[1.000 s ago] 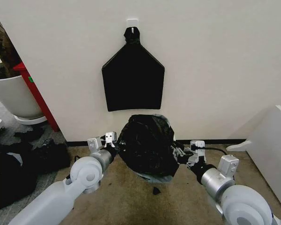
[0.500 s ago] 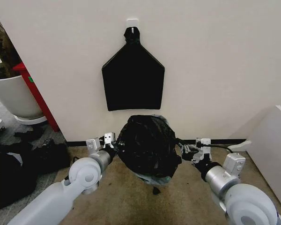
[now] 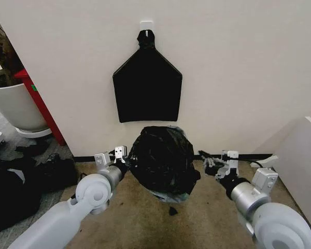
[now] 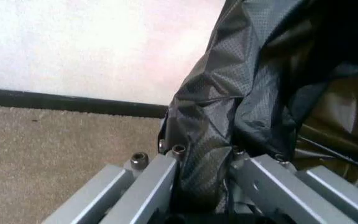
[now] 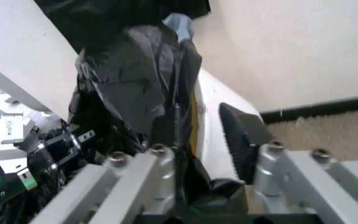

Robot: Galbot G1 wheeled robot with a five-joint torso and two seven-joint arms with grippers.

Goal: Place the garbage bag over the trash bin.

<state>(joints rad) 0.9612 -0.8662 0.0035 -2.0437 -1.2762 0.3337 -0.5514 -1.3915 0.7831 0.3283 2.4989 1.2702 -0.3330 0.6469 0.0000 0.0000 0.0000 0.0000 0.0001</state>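
1. The left end effector (image 3: 120, 156) was clamped on the bag (image 3: 163, 160).
2. The right end effector (image 3: 213, 162), jaws apart, stood beside the bag-draped bin (image 5: 213, 123).
3. Advice: pull hem evenly downward.

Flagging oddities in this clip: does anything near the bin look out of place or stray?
A small black scrap lies loose on the carpet in front of the trash bin, apart from the garbage bag draped over it. Nothing looks spilled.

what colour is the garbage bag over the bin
Glossy black, crinkled. The garbage bag shows best in the head view, draped over the bin.
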